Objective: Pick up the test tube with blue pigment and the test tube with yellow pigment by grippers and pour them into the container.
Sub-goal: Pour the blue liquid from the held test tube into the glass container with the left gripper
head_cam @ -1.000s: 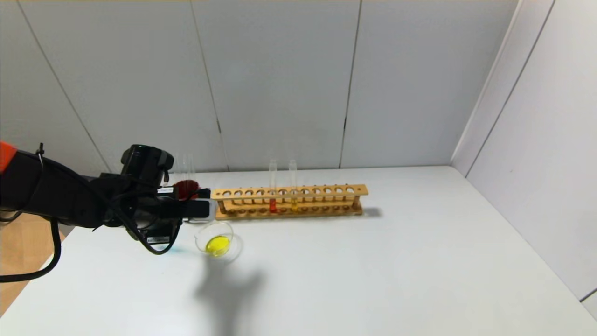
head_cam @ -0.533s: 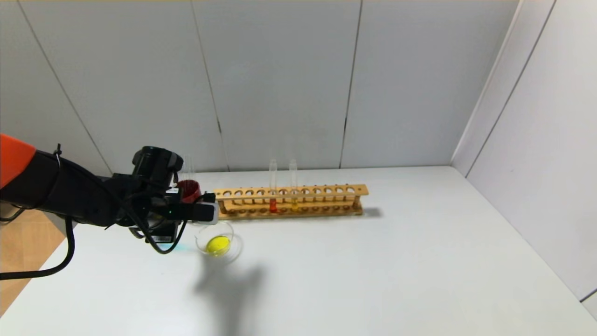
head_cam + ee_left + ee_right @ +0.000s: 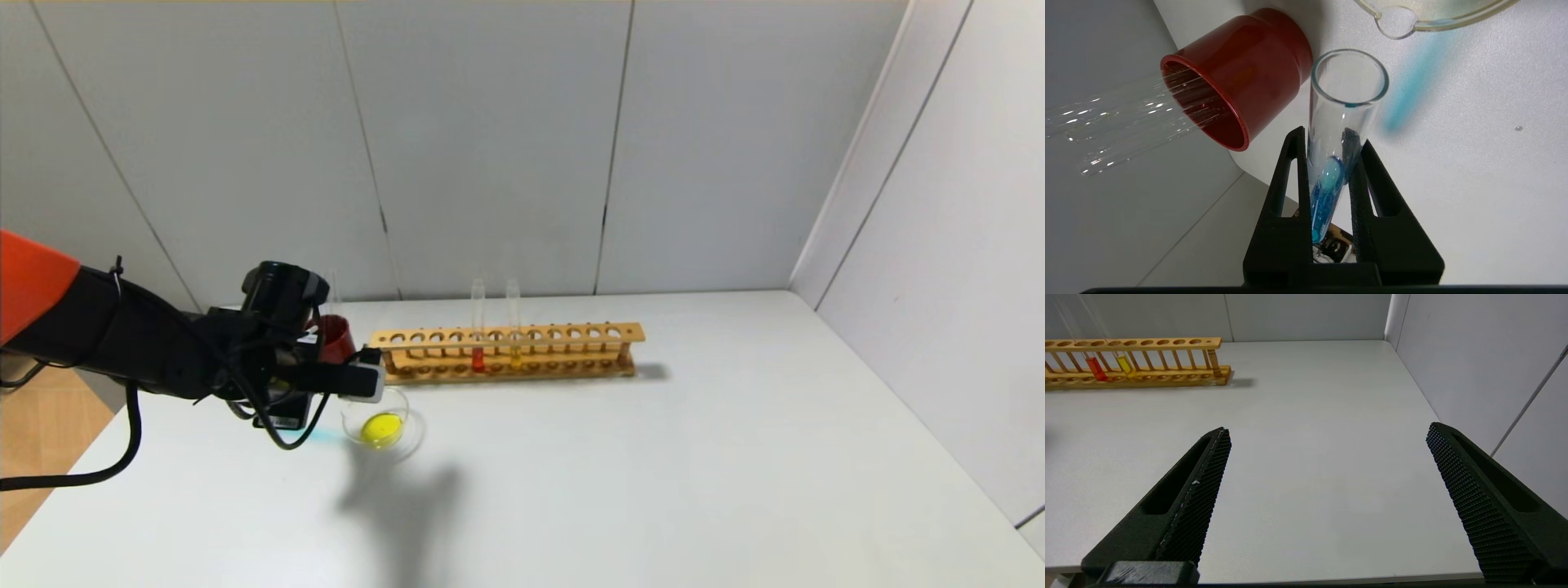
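Observation:
My left gripper (image 3: 365,381) (image 3: 1332,139) is shut on the test tube with blue pigment (image 3: 1337,134). It holds the tube tilted above the table, just left of the container. Blue liquid sits in the tube's closed end between the fingers. The tube's open mouth points toward the pouring lip of the container (image 3: 1397,29) and stays short of it. The container (image 3: 406,407) is a shallow clear glass dish with yellow liquid in it. A tube with yellow liquid shows. My right gripper (image 3: 1327,430) is open and empty over bare table, out of the head view.
A dark red cup (image 3: 335,336) (image 3: 1241,69) with empty clear tubes (image 3: 1122,118) stands behind the left gripper. A wooden rack (image 3: 522,336) (image 3: 1143,373) holds a red-liquid tube (image 3: 478,358) and a yellow tube (image 3: 514,356). Walls close the back and right.
My left gripper has turned a little with the blue tube, almost in place. The right arm has not moved.

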Action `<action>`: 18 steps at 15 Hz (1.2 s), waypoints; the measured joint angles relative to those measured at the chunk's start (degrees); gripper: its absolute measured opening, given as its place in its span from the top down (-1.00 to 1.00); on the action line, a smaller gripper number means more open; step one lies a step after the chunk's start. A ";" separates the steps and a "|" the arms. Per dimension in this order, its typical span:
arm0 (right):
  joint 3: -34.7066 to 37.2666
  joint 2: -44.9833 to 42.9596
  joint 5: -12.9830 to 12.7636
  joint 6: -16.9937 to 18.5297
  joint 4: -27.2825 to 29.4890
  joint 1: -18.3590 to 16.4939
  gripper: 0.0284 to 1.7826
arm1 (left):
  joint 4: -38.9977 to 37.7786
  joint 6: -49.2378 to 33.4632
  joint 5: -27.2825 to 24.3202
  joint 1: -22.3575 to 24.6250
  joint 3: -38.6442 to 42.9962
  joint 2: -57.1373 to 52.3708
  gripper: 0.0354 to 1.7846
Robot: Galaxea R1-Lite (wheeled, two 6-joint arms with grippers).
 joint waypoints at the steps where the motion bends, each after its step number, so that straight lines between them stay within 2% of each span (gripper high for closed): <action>1: 0.00 0.00 0.02 0.00 0.02 0.00 -0.96 | 0.04 0.23 0.51 -0.09 0.07 0.13 0.68; 11: 0.00 0.00 0.00 0.00 0.00 0.00 -0.96 | 0.12 3.86 5.27 -0.56 0.16 1.21 0.68; 18: 0.00 0.00 0.00 0.00 0.02 0.00 -0.96 | -0.18 4.74 8.09 -2.57 -0.32 2.28 0.68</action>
